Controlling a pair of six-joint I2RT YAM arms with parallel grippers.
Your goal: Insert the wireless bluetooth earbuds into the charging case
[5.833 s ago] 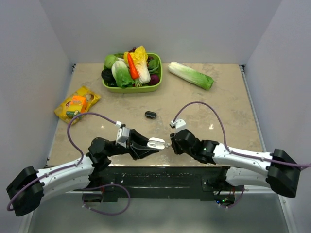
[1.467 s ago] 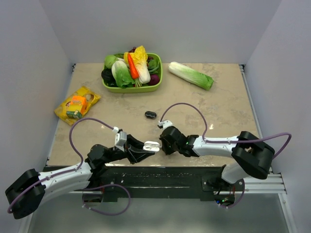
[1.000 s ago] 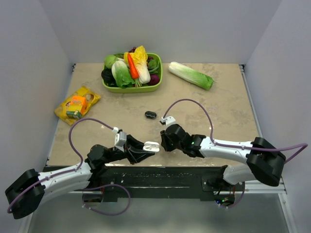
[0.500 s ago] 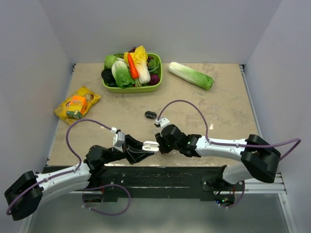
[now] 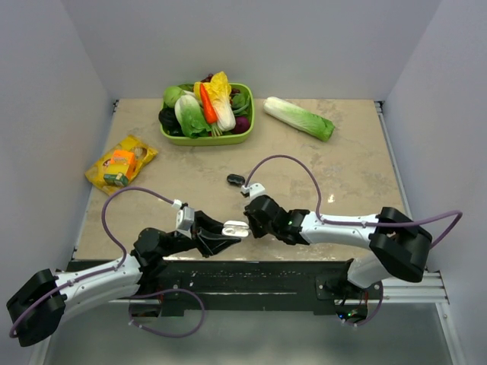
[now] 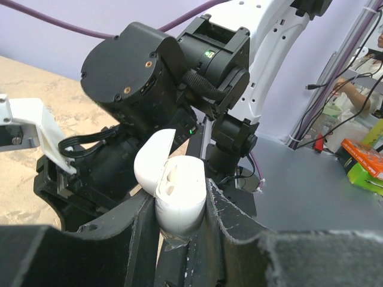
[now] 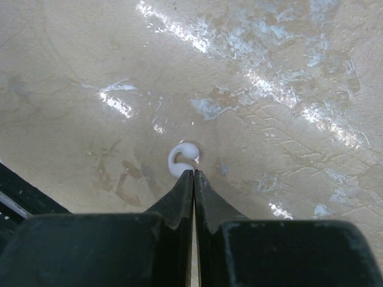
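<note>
My left gripper (image 5: 230,230) is shut on the white charging case (image 5: 237,226) and holds it above the table's near edge. In the left wrist view the case (image 6: 179,194) stands between the two fingers with its lid hinged open to the left and two recesses showing. My right gripper (image 5: 249,223) hangs right next to the case's right side. In the right wrist view its jaws (image 7: 194,173) are closed, and a small white hooked earbud (image 7: 179,159) lies just beyond the tips, on the beige table. A second earbud does not show.
A small black oval object (image 5: 235,179) lies on the table just behind the right gripper. A green basket (image 5: 204,140) of vegetables stands at the back, a napa cabbage (image 5: 298,118) to its right, a yellow snack packet (image 5: 120,163) at the left.
My right gripper has moved left and slightly forward, closing the gap to the case. The left gripper with the case has barely shifted.
</note>
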